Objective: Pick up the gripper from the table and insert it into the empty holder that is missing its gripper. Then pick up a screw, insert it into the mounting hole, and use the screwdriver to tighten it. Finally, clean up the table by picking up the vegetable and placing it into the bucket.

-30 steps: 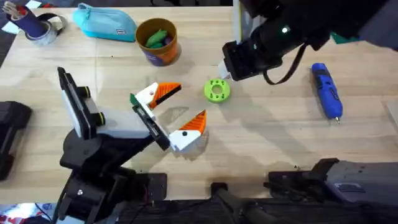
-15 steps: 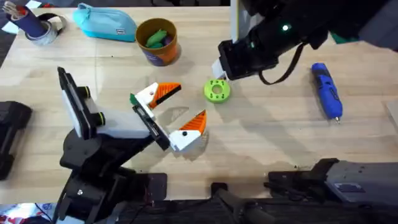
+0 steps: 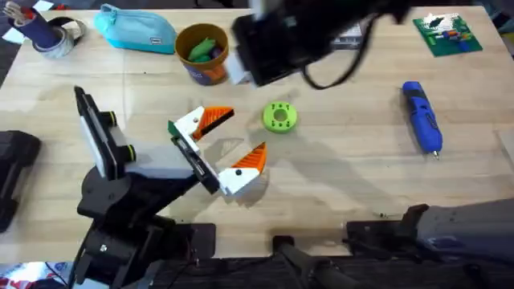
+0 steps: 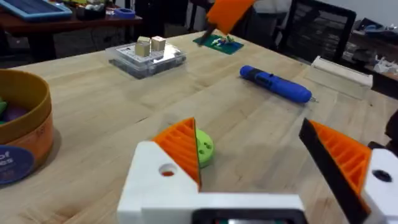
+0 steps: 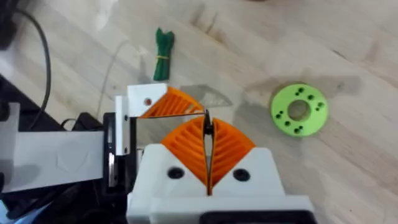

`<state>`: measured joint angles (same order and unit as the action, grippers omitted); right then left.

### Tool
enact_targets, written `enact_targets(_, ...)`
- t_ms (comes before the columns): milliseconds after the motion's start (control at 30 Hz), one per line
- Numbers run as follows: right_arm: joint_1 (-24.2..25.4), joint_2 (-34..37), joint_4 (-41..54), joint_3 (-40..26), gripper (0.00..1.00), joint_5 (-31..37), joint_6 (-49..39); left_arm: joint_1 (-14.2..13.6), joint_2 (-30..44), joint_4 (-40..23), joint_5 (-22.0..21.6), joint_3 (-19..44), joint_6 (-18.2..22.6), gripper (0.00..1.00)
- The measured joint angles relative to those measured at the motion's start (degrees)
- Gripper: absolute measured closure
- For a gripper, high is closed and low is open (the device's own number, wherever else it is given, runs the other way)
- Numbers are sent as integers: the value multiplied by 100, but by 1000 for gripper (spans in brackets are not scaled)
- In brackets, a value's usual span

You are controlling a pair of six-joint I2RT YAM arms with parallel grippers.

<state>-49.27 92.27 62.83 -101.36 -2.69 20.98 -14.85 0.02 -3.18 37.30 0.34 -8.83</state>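
Observation:
The holder (image 3: 197, 160) on its black stand carries two white fingers with orange pads (image 3: 213, 120), and these stand wide apart as my left gripper (image 4: 261, 155). My right arm (image 3: 281, 40) hangs high and blurred beside the bucket (image 3: 202, 52). In its wrist view my right gripper (image 5: 208, 146) is shut, with a thin dark screw (image 5: 208, 122) at the pad tips, above the holder's finger (image 5: 161, 102). A green vegetable (image 5: 161, 46) lies on the table (image 3: 337, 185) next to the holder. The blue screwdriver (image 3: 422, 116) rests at the right.
A green disc with holes (image 3: 279, 116) sits between the holder and the screwdriver. The bucket holds green and purple pieces. A teal pouch (image 3: 136, 30), a tape roll (image 3: 48, 34) and a green circuit board (image 3: 448, 34) line the far edge. A clear box (image 4: 146, 56) stands behind.
My right arm has swung left and risen from beside the green disc to near the bucket, uncovering the circuit board. The holder and the screwdriver have not moved.

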Motion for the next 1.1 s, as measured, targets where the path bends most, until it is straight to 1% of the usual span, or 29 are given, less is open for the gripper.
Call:
enact_targets(133, -283, 514, 395, -512, 995, -17, -26, 0, 1, 0, 1, 0, 0, 10)
enact_targets(233, -446, 642, 493, -659, 996, -53, -94, 0, 1, 0, 2, 0, -1, 10)
enact_targets(400, -593, 637, 483, -754, 996, -455, -422, 0, 0, -1, 57, 0, 15, 10)
enact_targets(567, -669, 650, 485, -757, 996, -688, -709, 0, 1, -9, 252, 0, 248, 10)
enact_targets(700, -682, 716, 467, -757, 996, -770, -809, 0, 1, -24, 367, 0, 380, 10)
enact_targets(1100, -827, 972, 320, -757, 996, -763, -848, 0, 1, -24, 369, 0, 412, 10)
